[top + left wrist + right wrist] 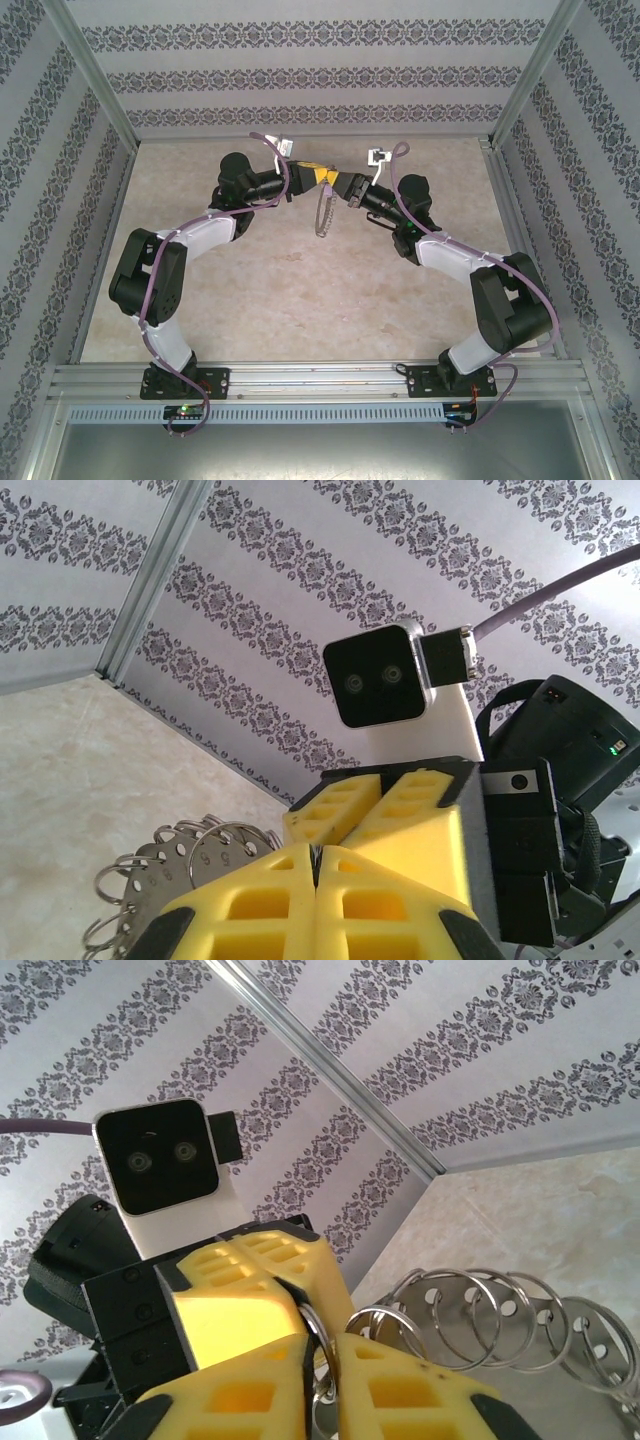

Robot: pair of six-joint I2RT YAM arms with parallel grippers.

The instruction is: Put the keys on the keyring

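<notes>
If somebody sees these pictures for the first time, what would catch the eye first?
The left gripper and right gripper meet nose to nose above the far middle of the table, yellow jaws shut. From that meeting point the silvery keyring hangs down; in the right wrist view one of its wire loops sits between the right gripper's jaws.

Glossy, smooth silvery metal keyring (480, 1312)

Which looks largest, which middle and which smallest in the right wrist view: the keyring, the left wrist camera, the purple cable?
1. keyring: widest, though its nearness to the lens may enlarge it.
2. left wrist camera.
3. purple cable: only a thin, short piece is visible.
</notes>
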